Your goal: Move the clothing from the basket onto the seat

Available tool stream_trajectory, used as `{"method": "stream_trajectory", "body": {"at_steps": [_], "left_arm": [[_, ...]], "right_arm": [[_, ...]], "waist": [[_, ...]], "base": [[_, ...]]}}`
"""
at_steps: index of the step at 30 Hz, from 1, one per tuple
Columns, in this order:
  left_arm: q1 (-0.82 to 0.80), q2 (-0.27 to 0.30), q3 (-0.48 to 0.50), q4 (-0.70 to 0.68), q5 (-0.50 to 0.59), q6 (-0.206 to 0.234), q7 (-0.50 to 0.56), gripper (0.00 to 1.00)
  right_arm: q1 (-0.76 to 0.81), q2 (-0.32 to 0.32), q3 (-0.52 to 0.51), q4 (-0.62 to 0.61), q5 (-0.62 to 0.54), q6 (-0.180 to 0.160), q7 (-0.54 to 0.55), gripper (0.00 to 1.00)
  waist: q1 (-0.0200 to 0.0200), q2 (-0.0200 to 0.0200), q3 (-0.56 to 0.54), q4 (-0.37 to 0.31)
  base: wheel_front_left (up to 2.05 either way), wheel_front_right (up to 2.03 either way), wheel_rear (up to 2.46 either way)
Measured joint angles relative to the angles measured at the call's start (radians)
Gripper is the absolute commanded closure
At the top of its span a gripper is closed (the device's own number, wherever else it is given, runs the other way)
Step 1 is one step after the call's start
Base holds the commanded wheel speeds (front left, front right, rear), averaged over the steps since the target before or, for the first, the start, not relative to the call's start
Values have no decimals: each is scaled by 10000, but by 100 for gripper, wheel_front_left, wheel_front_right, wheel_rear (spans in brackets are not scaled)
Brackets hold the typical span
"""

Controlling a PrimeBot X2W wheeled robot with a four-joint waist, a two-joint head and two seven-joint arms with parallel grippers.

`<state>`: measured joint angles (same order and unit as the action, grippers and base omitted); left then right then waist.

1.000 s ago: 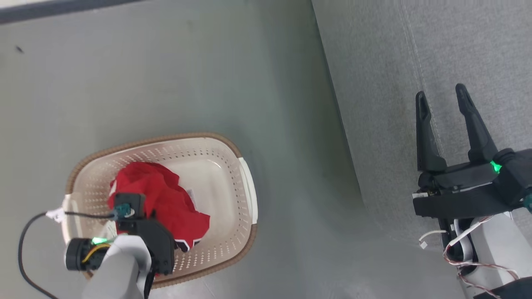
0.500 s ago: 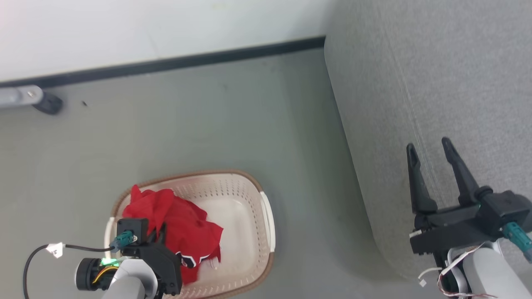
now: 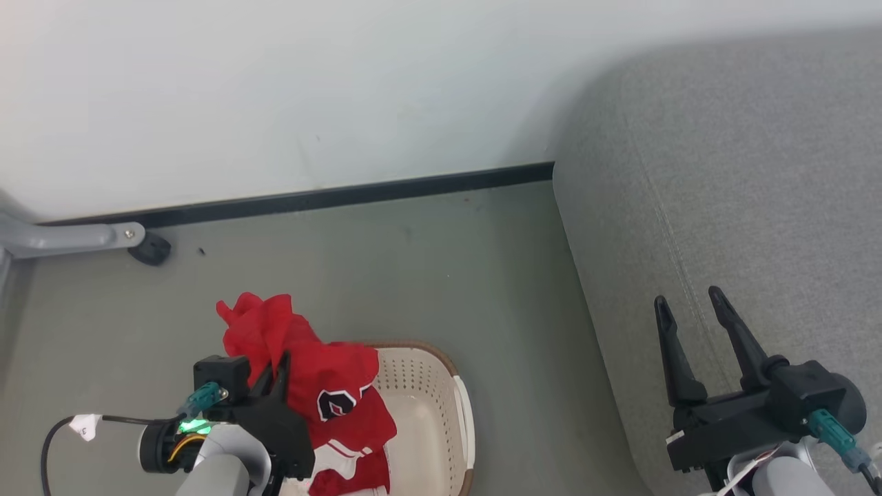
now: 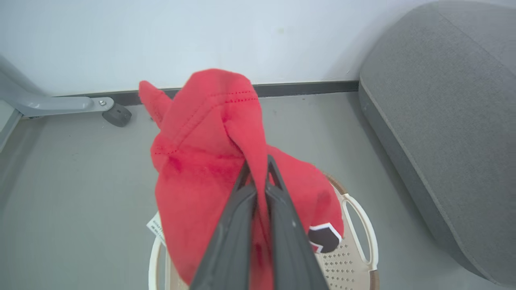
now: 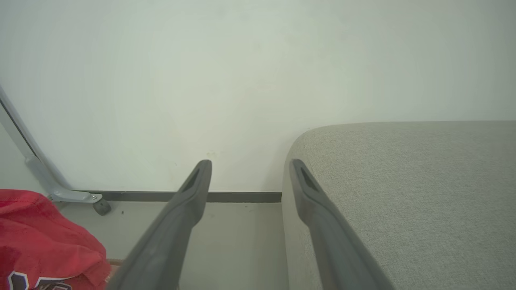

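Head view gives us the pale wall [image 3: 275, 89] at the top, with a dark baseboard [image 3: 344, 196] along its foot, and the grey sofa [image 3: 744, 207] taking up the right side, its rounded corner close to the wall. Between them we see grey floor [image 3: 448, 275], and on it, near the bottom edge and well apart from the sofa, the cream basket [image 3: 463, 413] with its brown rim. The red clothing [image 3: 324, 375] hangs bunched above the basket's left part, off the sofa altogether. A black-and-white emblem [image 3: 335, 404] shows on it, and white panels show lower down (whether the lowest folds touch the basket we cannot tell). The left gripper [image 3: 279, 365] has its fingers pressed together on a fold of that red cloth — the left wrist view shows the fabric pinched between them and draping down both sides. The right gripper [image 3: 688, 297] hovers over the sofa near its edge, fingers spread wide with nothing between them. At the far left a grey metal leg [image 3: 69, 238] with a small dark caster [image 3: 150, 249] stands by the baseboard.
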<state>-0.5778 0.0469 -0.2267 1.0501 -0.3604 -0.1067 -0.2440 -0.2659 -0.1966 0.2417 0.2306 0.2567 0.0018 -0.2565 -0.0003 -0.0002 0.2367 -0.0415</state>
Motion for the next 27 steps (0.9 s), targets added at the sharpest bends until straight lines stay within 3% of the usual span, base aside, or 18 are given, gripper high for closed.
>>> {"method": "stream_trajectory", "body": {"at_steps": [17,27], "left_arm": [[787,-105,-222,-2702,-98,-92,-54,100],[1606,-105,-1060,-4460,-169,-169,-56,100]], "right_arm": [[839,82,38,132,88,71,0,0],[1265,336,330,320,171,86,0,0]], "waist": [[1,1,-1103,260],[2,2,-1704,379]], "base": [[0,0,0],[0,0,0]]}}
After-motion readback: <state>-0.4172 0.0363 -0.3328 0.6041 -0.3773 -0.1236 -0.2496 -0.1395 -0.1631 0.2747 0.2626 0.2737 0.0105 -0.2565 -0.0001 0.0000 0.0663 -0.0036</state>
